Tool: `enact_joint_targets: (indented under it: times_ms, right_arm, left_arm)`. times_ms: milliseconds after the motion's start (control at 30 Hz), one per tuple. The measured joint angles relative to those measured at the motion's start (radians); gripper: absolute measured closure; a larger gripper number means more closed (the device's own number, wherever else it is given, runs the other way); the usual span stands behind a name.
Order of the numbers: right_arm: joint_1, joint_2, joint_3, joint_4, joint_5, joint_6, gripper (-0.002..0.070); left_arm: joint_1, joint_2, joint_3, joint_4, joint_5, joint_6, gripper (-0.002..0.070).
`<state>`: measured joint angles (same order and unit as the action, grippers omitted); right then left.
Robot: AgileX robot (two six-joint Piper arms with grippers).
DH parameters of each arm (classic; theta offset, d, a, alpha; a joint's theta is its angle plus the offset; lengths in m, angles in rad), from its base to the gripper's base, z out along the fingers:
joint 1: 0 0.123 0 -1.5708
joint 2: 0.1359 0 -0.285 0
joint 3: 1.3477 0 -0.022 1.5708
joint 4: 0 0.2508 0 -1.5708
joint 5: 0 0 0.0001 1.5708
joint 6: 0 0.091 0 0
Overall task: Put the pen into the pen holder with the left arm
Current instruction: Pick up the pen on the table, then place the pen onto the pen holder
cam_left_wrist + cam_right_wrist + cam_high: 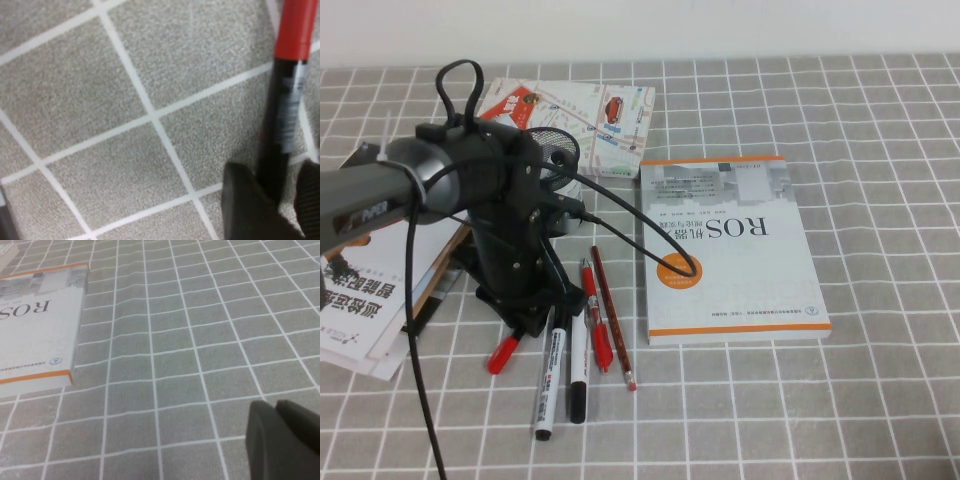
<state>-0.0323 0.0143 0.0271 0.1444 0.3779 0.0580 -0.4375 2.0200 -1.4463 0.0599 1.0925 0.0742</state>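
Note:
The pen lies on the checked cloth; only its red tip [503, 353] shows in the high view, below and left of my left gripper [530, 322]. In the left wrist view its red end [295, 27] and black middle run down between the gripper's two fingers [245, 200]. My left gripper [274, 172] is low over the pen and open, one finger on each side, with a strip of cloth showing beside the pen. The black mesh pen holder [556, 148] stands behind the left arm, mostly hidden. My right gripper [274, 405] is shut and empty over bare cloth.
Two white markers with black caps [563, 375], an all-red pen with a clip [594, 312] and a dark red pencil [613, 318] lie right of the gripper. A ROS book [730, 250] lies at the right, a map leaflet [590, 112] behind, papers [365, 310] at the left.

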Motion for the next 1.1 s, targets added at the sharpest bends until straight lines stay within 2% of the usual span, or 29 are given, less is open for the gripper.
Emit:
enact_joint_targets:
  times_ms: [167,267,300,600,767,900,1100]
  right_arm:
    - [0.000,0.000,0.000,0.000,0.000,0.000,0.0691]
    - [0.000,0.000,0.000,0.000,0.000,0.000,0.0691]
    - [0.000,0.000,0.000,0.000,0.000,0.000,0.0691]
    - [0.000,0.000,0.000,0.000,0.000,0.000,0.0691]
    - [0.000,0.000,0.000,0.000,0.000,0.000,0.0691]
    - [0.000,0.000,0.000,0.000,0.000,0.000,0.0691]
    - [0.000,0.000,0.000,0.000,0.000,0.000,0.0691]
  left_arm:
    - [0.000,0.010,-0.010,-0.008,0.014,0.011,0.0515]
    - [-0.002,0.012,-0.012,-0.015,0.014,0.022,0.0603]
    - [-0.002,0.012,-0.014,-0.015,0.014,0.027,0.0613]
    - [-0.002,-0.009,-0.007,-0.013,0.014,0.041,0.0612]
    - [-0.002,-0.152,0.003,-0.047,-0.014,0.047,0.0612]
    - [-0.002,-0.308,0.067,-0.097,-0.166,0.060,0.0613]
    - [-0.002,-0.501,0.292,-0.120,-0.641,0.074,0.0613]
